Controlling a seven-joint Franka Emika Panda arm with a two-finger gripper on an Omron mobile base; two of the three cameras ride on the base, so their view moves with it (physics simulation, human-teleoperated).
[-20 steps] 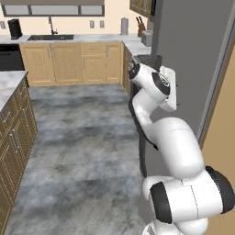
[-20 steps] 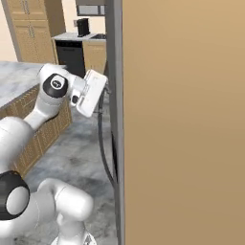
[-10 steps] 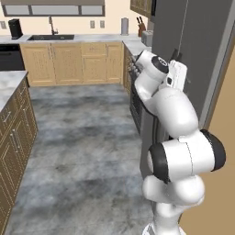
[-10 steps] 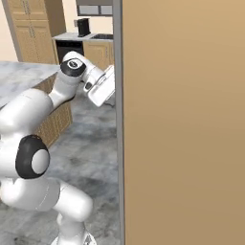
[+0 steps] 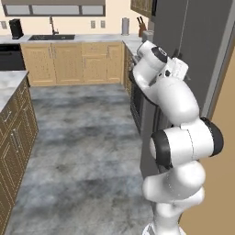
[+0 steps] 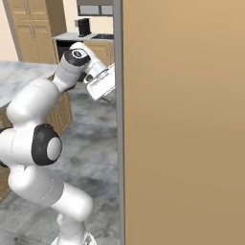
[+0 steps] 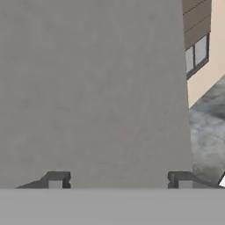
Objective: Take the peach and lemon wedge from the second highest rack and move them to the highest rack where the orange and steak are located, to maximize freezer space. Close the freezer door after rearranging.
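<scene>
- The freezer door (image 7: 92, 88) stands as a flat mid-grey panel straight ahead of the tool (image 7: 118, 179), very near its fingertips (image 7: 56, 179)
- The tool is spread wide, the two tips well apart with nothing between them; whether they touch the panel cannot be told
- From the left base view the tool's hand (image 5: 176, 69) sits against the grey door (image 5: 202, 41), arm (image 5: 170, 98) raised beside it
- To the tool's side, a wooden cabinet (image 7: 197, 22) and grey floor (image 7: 208, 132)

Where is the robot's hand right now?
In the hand view, the gripper faces the flat grey freezer door, jaws open. In the left base view it is up beside that door, right of the wooden cabinets.
</scene>
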